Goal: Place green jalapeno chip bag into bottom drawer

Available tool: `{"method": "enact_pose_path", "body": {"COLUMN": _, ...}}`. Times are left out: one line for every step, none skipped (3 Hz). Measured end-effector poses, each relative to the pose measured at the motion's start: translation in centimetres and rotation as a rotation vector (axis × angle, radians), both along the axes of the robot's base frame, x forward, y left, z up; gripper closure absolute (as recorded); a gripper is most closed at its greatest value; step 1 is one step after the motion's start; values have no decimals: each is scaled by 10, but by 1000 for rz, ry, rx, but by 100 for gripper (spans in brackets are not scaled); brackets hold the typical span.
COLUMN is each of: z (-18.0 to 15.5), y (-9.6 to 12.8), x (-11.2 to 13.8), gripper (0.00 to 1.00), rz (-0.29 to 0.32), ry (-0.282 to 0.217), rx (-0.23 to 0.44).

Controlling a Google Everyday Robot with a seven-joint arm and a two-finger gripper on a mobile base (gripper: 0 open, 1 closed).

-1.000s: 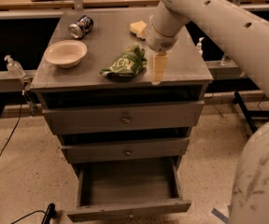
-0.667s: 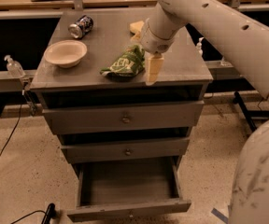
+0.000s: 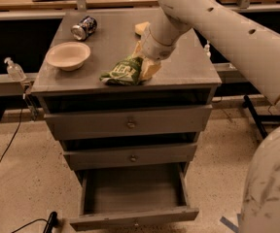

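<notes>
green jalapeno chip bag (image 3: 123, 72) meets our gripper (image 3: 146, 67); we cannot tell whether it's clamped, so we'd pinch firmly before lifting

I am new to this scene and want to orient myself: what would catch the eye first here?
The big white arm reaches in from the picture's right, its gripper down on the cabinet top at the right edge of the green jalapeno chip bag. Below, the bottom drawer stands pulled open.

three drawers (image 3: 130, 154), one bowl (image 3: 68, 55), one can (image 3: 84, 27), one sponge (image 3: 141, 28), one chip bag (image 3: 123, 72), one hand (image 3: 147, 67) at the bag.
</notes>
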State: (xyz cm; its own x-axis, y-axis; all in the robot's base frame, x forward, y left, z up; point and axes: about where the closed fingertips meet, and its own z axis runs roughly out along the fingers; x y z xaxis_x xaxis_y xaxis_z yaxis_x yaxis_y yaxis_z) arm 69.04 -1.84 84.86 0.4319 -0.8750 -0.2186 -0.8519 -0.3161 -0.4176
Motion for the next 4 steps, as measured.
{"method": "enact_pose_path", "body": {"z": 18, "y": -5, "x": -15, "gripper": 90, "rz": -45, "ry": 15, "rx": 31}}
{"method": "enact_pose_path", "body": {"z": 60, "y": -28, "x": -37, "gripper": 100, "rz": -114, "ry": -3, "rx": 70}}
{"method": "enact_pose_path", "body": {"z": 95, "y": -62, "x": -70, "gripper": 100, "rz": -252, "ry": -20, "rx": 105}}
{"method": "enact_pose_path", "body": {"z": 72, "y": -83, "x": -112, "gripper": 100, "rz": -481, "ry": 73, "rx": 197}}
